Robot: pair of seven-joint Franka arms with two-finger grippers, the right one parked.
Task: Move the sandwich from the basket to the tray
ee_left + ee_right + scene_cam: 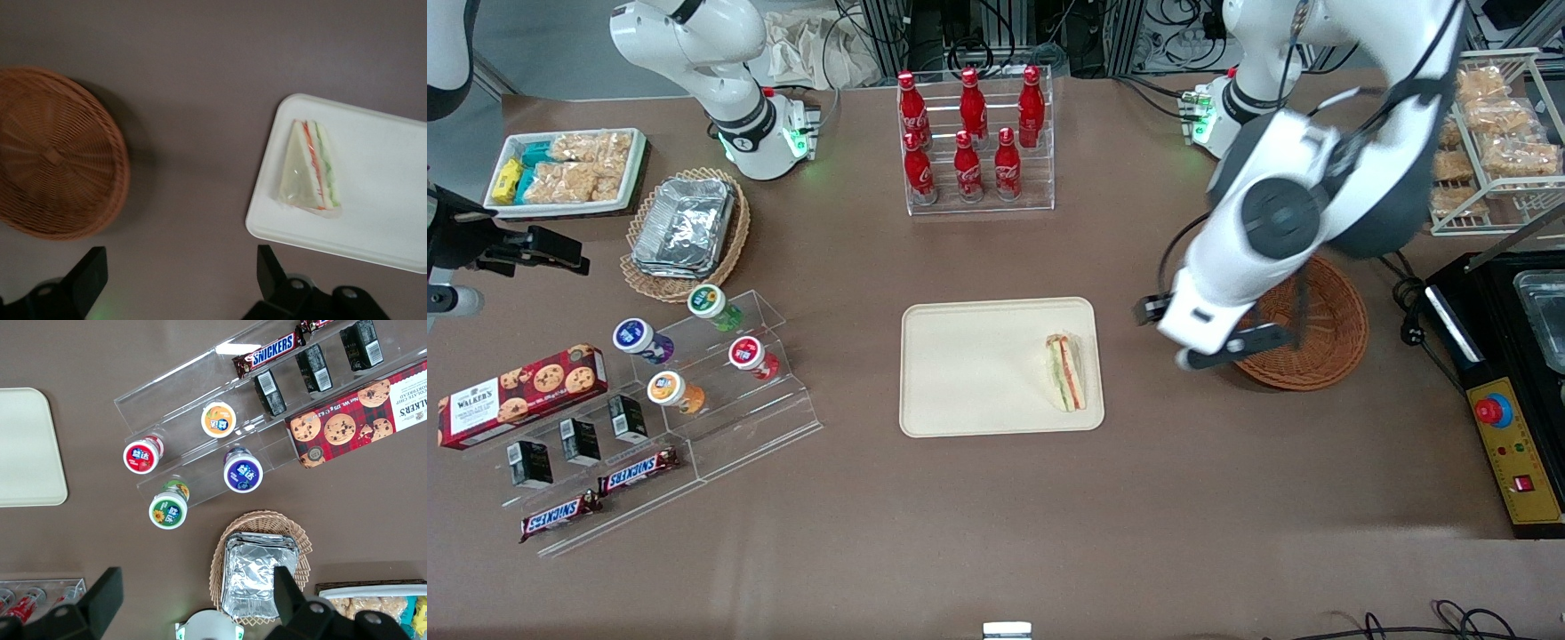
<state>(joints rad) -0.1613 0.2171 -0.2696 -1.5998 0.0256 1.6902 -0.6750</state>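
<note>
our claw point(180, 280) hangs above the table between basket point(57, 153) and tray point(373, 227), fingers spread apart, gripping nothing. we see the sandwich point(310, 170) lying on the tray.

Reddish-brown radial weave on the basket point(1325, 342). Plain beige on the tray point(978, 369). Pale bread with orange-red and green stripes in the sandwich point(1067, 372). Black fingers, white body on the gripper point(180, 277). Dull brown tabletop point(996, 516).

Sandwich point(1066, 372) lies on tray point(978, 356); gripper point(1199, 348) between tray and basket point(1325, 342).
</note>
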